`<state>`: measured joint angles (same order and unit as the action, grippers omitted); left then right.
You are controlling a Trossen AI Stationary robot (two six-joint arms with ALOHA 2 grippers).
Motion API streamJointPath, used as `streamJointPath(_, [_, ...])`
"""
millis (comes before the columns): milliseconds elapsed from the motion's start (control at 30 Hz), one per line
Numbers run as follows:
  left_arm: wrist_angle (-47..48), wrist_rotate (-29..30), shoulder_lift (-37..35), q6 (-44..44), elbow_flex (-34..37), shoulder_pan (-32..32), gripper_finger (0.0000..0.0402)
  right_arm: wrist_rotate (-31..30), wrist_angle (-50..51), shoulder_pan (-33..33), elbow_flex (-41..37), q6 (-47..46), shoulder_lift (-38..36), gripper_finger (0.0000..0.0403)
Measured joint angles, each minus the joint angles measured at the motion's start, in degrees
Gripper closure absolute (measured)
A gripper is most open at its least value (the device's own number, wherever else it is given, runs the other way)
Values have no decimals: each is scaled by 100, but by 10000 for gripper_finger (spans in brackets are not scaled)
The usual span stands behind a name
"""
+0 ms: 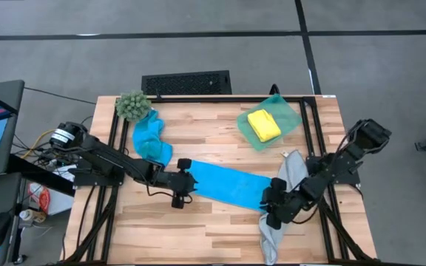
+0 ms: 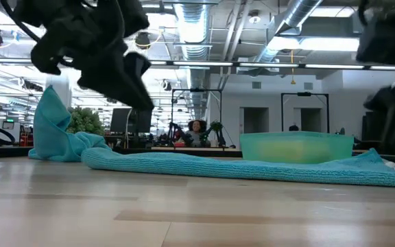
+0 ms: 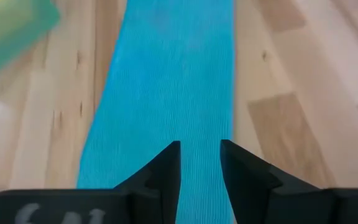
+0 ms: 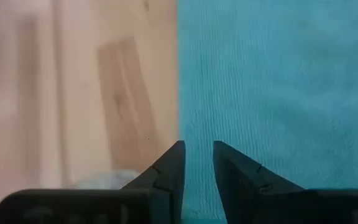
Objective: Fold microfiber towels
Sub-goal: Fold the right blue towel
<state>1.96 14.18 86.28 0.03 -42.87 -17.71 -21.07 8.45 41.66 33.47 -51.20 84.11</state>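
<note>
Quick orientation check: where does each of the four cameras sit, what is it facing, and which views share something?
High: overhead, straight down; both arms, left end effector, right end effector at the flat blue towel.
Low: table-top height, facing the room; same towel, green bin, arms overhead.
Left wrist: its fingers over blue towel.
Right wrist: its fingers at the towel's edge.
All four share that towel.

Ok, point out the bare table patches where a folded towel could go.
Free: the near strip below the flat blue towel, between both arms; the wood between the crumpled blue towel and green bin. Crowded: the right side, with the bin, the yellow towel and the grey towel.
</note>
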Motion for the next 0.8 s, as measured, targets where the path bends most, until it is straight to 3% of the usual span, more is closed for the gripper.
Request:
streamJointPath(133, [599,-113,321,-286,4,-109,315,171,-56,-128,2,-218,419,296])
streamJointPath(267, [964,-479,751,-207,4,-144,359,65,-292,-133,25,-409,667,296])
streamJointPath(433, [803,99,1049,-54,-26,-121,397,127,-549,-133,14,-547,686,296])
streamJointPath(700, [1221,1133,1077,1752,-16,478,389,187,-1204,-78,19,-927,953,296])
streamJointPath(800, [1042,1202,1084,2445,-4,975,391,167,-1713,-94,22,-974,1217,296])
